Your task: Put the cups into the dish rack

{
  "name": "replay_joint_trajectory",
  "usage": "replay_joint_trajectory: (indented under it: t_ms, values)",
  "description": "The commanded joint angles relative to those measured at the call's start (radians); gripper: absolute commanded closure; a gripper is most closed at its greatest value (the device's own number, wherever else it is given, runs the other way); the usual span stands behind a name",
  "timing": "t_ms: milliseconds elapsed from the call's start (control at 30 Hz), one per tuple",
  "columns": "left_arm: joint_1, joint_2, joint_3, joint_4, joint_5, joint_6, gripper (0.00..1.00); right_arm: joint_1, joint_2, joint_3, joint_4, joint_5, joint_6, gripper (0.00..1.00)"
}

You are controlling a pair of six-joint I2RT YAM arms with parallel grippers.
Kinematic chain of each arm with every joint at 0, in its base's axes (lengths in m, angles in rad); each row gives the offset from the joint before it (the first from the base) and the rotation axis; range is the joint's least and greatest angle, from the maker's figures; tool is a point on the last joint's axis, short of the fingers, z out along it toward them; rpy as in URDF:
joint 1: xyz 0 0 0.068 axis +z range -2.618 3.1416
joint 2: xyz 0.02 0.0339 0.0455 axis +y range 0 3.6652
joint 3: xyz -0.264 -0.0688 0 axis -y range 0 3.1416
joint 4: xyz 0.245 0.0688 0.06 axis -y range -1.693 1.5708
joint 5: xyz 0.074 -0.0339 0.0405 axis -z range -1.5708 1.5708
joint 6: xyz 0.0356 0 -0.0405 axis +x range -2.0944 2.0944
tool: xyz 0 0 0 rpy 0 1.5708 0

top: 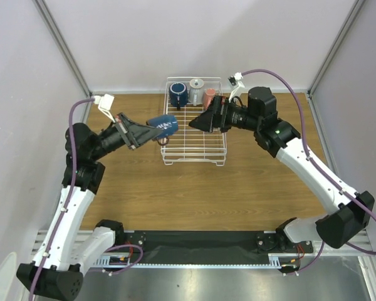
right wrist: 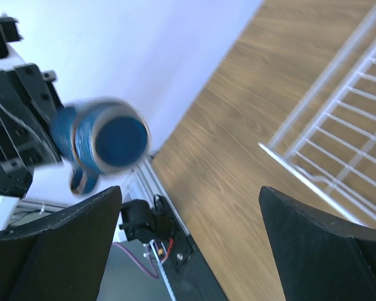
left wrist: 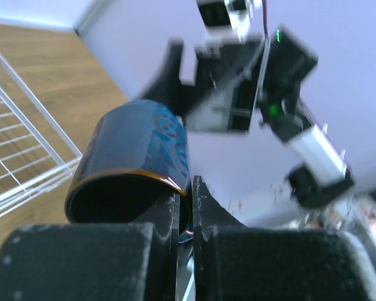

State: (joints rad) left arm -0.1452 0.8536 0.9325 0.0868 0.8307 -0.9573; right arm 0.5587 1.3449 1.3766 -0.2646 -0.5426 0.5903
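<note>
On the wooden worktop (top: 238,188), the white wire dish rack (top: 194,143) already carried a navy mug (top: 178,94), a light grey mug (top: 196,89) and a salmon-pink cup (top: 208,96) in a row along its far end. The right end effector (top: 202,121) hung over the rack, fingers spread wide with nothing between them. The left end effector (left wrist: 187,210) was pressed nearly together on the rim wall of a small dark blue cup (left wrist: 138,157), one finger inside the mouth and one outside. It carried the cup on its side in the air at the rack's left rail. The cup looked like glazed ceramic: rigid, light, probably slick, and liable to chip if knocked against the wire. The rim pinch seemed a workable hold, though a thin one, so a gentle set-down on the open grid looked wise.
</note>
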Motion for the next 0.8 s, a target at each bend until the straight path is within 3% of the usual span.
replay_joint_trajectory:
  t_ms: [0,100,267,467,667,767]
  values:
    - [-0.073,-0.005,0.130,-0.057,0.003,0.208,1.00,0.029,0.023,0.039,0.211,-0.065,-0.012,0.01]
    - [-0.111,0.024,0.258,-0.203,-0.060,0.349,1.00,0.029,0.045,0.058,0.313,-0.105,0.020,0.02]
    - [-0.169,0.065,0.337,-0.200,-0.130,0.411,1.00,0.032,0.083,0.082,0.392,-0.128,0.054,0.04]
    - [-0.221,0.110,0.456,-0.354,-0.223,0.587,1.00,0.032,0.106,0.093,0.482,-0.126,0.065,0.03]
    - [-0.295,0.205,0.623,-0.447,-0.303,0.695,1.00,0.047,0.122,0.140,0.368,-0.164,-0.110,0.02]
    - [-0.315,0.214,0.635,-0.424,-0.303,0.684,1.00,0.056,0.114,0.138,0.331,-0.210,-0.144,0.03]
